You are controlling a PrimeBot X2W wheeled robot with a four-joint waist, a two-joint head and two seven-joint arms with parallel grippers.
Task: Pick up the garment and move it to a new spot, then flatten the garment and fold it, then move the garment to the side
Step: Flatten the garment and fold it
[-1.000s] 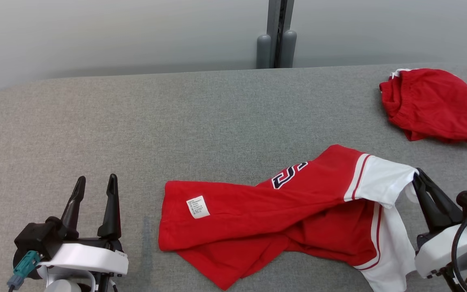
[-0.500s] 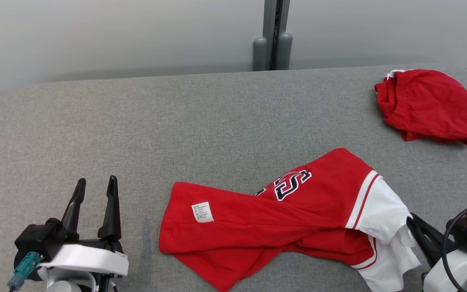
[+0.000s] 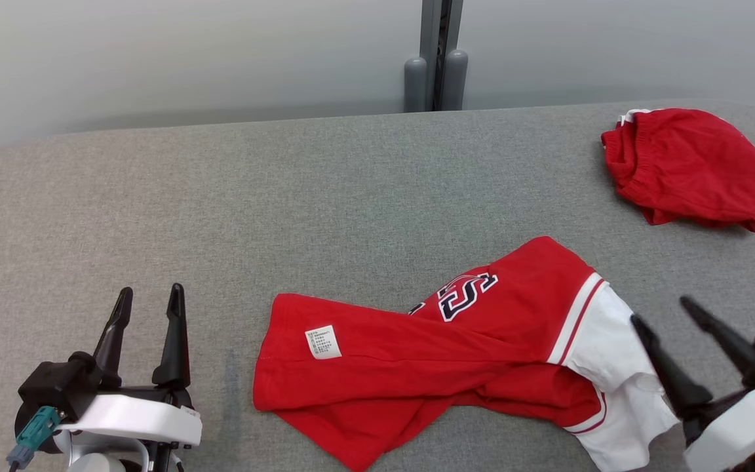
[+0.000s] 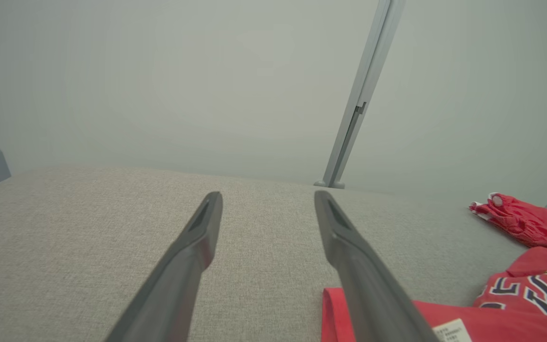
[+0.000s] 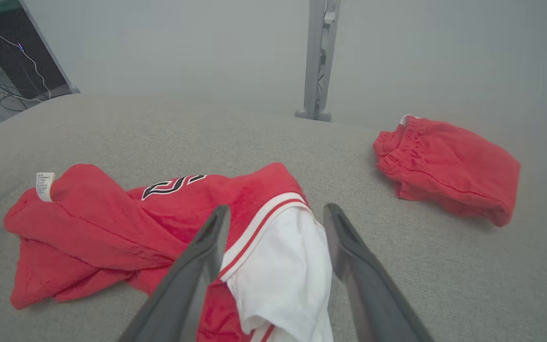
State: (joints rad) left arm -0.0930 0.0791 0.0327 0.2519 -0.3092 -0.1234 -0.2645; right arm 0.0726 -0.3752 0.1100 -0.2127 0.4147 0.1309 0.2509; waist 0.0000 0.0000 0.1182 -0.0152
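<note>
The red garment (image 3: pixel 417 354) lay crumpled on the grey tabletop (image 3: pixel 286 196), near the front edge and right of centre, with its white sleeve (image 3: pixel 607 347) at the right end. The right gripper (image 3: pixel 660 311) was at that sleeve's edge, fingers spread and grasping nothing. The left gripper (image 3: pixel 151 290) sat at the near left, likewise spread and empty, apart from the cloth. A second red piece (image 3: pixel 685 167) lay bunched at the far right.

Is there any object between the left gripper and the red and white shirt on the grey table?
Nothing visible. Only the grey fabric table lies between the left gripper and the red and white shirt. The bundled red shorts sit at the back right.
</note>
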